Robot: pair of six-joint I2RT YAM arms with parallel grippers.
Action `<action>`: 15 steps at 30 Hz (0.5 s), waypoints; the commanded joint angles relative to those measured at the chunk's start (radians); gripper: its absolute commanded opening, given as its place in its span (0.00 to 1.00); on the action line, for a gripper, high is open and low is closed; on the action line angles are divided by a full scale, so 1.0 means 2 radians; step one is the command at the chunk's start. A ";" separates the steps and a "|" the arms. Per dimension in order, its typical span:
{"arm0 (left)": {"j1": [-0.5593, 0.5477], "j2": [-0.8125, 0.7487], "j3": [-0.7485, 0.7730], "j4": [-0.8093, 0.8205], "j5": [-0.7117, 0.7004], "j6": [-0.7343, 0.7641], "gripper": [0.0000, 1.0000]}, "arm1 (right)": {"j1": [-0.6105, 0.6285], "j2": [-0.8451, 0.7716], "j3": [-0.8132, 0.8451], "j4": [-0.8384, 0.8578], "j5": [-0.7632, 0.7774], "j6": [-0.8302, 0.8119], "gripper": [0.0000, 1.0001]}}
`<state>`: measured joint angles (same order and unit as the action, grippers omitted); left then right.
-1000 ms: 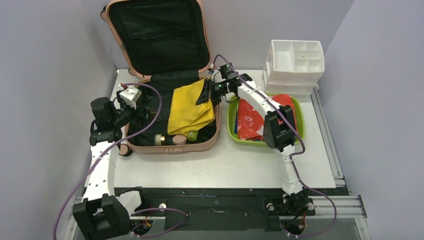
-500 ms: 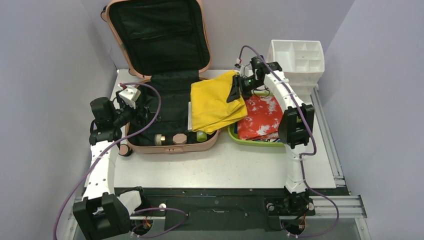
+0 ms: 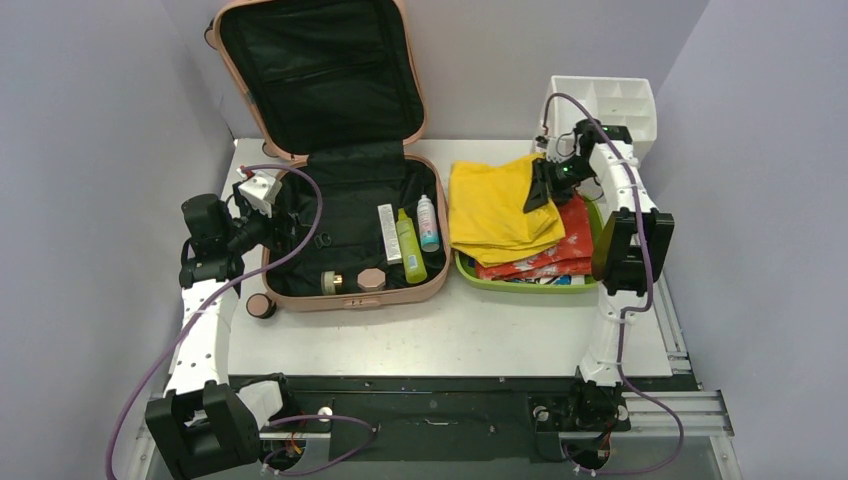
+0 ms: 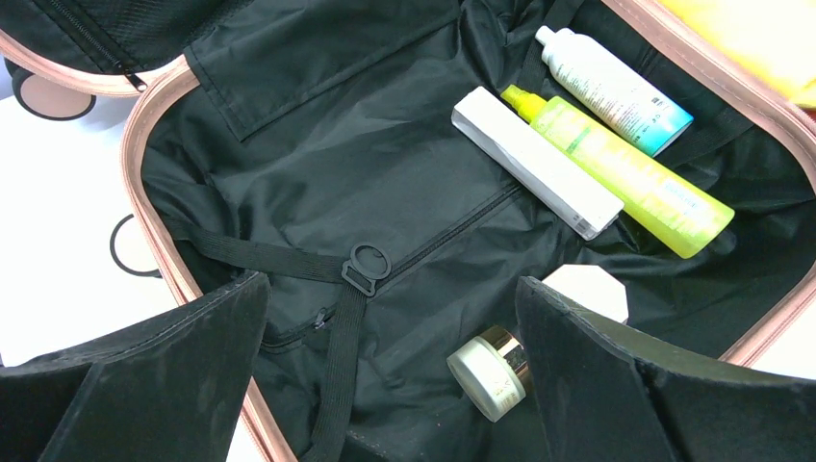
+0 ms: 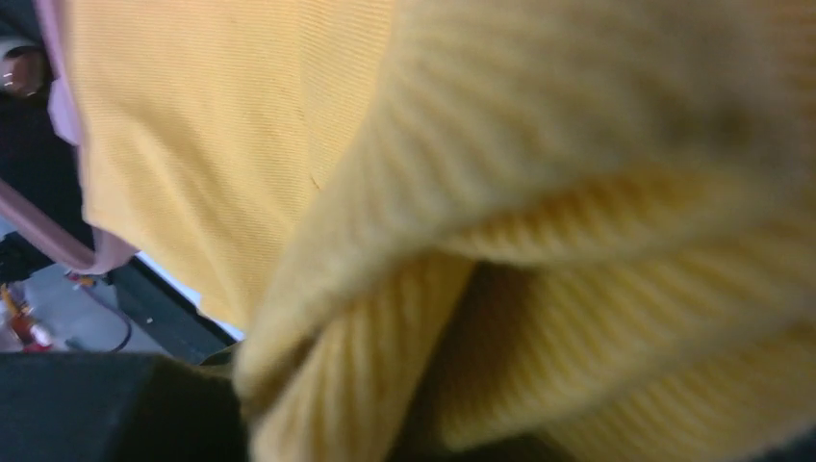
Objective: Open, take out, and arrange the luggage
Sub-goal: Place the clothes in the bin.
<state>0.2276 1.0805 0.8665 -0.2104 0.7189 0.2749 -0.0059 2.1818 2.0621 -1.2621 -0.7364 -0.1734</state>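
Observation:
The luggage (image 3: 345, 296), a salmon-pink suitcase, lies open with its lid propped against the back wall. My left gripper (image 3: 268, 212) hangs open over the left side, its jaws (image 4: 390, 289) wide apart above the black lining and empty. Inside lie a white box (image 4: 534, 162), a green bottle (image 4: 625, 173), a white bottle (image 4: 611, 87) and a gold-banded jar (image 4: 491, 371). My right gripper (image 3: 541, 186) is shut on a yellow cloth (image 3: 495, 208), which drapes over the lime-green tray (image 3: 500, 281). The yellow cloth (image 5: 241, 144) fills the right wrist view.
A red patterned cloth (image 3: 565, 248) lies in the tray under the yellow one. A white compartmented organizer (image 3: 605, 105) stands at the back right, just behind my right wrist. A loose-looking caster wheel (image 3: 260, 305) sits at the suitcase's front left corner. Walls close in on both sides.
My right gripper has carried the yellow cloth rightward out of the suitcase to above the green tray, uncovering the bottles and box. The left arm has not moved.

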 commanded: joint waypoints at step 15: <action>0.003 0.004 0.003 0.002 0.008 0.009 0.96 | -0.045 -0.055 0.011 -0.105 0.014 -0.157 0.00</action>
<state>0.2276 1.0843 0.8665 -0.2111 0.7189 0.2897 -0.1268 2.1670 2.0567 -1.3293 -0.6334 -0.3641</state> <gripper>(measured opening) 0.965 0.327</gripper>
